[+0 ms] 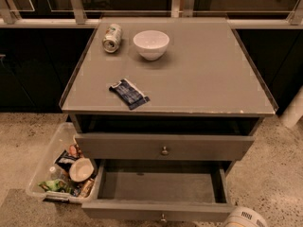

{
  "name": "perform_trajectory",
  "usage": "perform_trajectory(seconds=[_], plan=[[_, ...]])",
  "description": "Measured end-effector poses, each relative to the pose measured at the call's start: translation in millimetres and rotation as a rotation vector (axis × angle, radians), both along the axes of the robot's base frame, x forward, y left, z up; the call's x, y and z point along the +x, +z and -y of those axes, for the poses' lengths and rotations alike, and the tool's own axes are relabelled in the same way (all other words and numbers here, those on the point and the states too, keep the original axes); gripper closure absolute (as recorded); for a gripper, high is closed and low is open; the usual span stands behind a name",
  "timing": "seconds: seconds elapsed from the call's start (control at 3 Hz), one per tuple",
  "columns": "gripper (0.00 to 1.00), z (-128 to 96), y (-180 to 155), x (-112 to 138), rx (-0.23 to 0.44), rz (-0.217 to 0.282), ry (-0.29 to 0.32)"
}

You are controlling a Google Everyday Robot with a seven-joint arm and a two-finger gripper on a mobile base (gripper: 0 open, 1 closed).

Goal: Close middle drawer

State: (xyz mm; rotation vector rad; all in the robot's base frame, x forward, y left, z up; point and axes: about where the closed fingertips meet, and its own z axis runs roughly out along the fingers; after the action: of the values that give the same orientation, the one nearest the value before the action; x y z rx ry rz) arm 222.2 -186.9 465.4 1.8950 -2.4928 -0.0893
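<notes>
Snacks and wrappers lie in a clear plastic bin (46, 151) on the speckled floor at the lower left of the frame, set just beside the left flank of a grey cabinet (213, 86). On the cabinet's flat top, toward the upper left, a drink can (112, 38) lies on its side. Below it and slightly right, a dark blue packet (129, 93) lies flat near the top's front edge, apart from the can. Right of the can, a white bowl (151, 44) stands upright near the back of the top, close to the can but not touching it.

Under the top, the uppermost drawer (118, 146) sits pulled out a little, with a dark gap behind its front and a small round knob at its centre. Beneath it, at the bottom centre of the frame, the middle drawer (158, 186) stands pulled far out toward the camera. Its grey floor is in plain sight and its flat front runs along the bottom edge, where a small knob (163, 216) is wholly in view.

At the bottom right edge, the gripper (244, 218) shows only as a white rounded housing with dark slots, just beside the right end of the middle drawer's front. Whether it is spread or pressed together cannot be told.

A pale post (294, 109) stands at the far right.
</notes>
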Motion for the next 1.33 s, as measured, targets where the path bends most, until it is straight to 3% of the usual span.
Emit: perform_trajectory(seconds=[0.33,0.67,1.0,1.33], plan=[[0.00,0,0,0,0.000,-0.001,-0.001],[0.00,10,-26,-13,0.014,-0.058,-0.036],[0.00,29,-71,-16,0.081,-0.092,-0.109],[0.00,42,-98,5,0.150,-0.056,-0.170]])
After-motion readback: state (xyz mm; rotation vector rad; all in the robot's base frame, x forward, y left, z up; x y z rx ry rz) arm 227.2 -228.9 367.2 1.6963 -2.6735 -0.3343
